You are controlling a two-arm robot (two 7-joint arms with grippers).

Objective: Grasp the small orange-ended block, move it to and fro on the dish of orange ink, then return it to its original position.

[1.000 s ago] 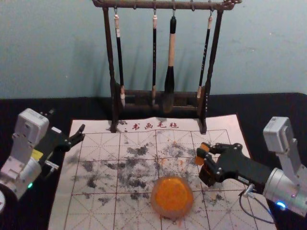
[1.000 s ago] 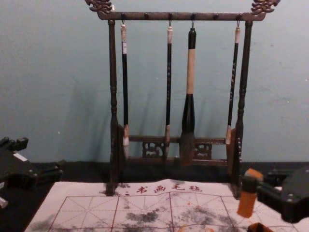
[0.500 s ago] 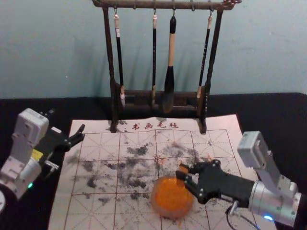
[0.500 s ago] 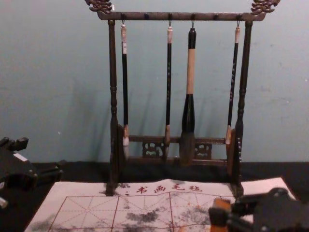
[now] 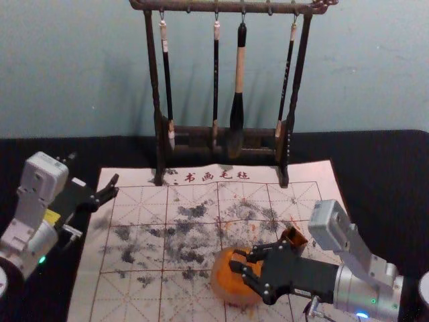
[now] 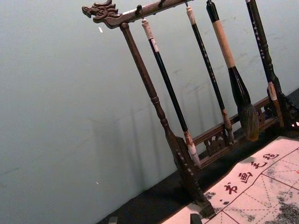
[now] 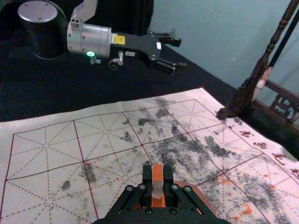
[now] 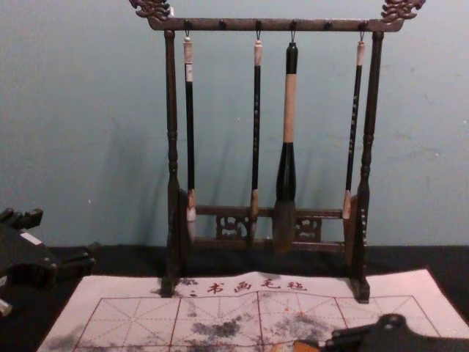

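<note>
At left, the black left gripper (image 7: pixel 181 53) is parked beside the felt, its fingers spread with nothing between. Then comes the round dish of orange ink (image 5: pixel 218 283). The black right gripper (image 7: pixel 158 181) has moved over it, so the inking probably begins; contact I cannot tell. The right wrist view shows its fingers clenching the small orange-ended block (image 7: pixel 157 172); the head view shows the brown open box (image 5: pixel 293 238) behind.

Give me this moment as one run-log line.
right gripper: shut on small block, at ink dish | contact: hidden | left gripper: open, parked left | return: pending
</note>
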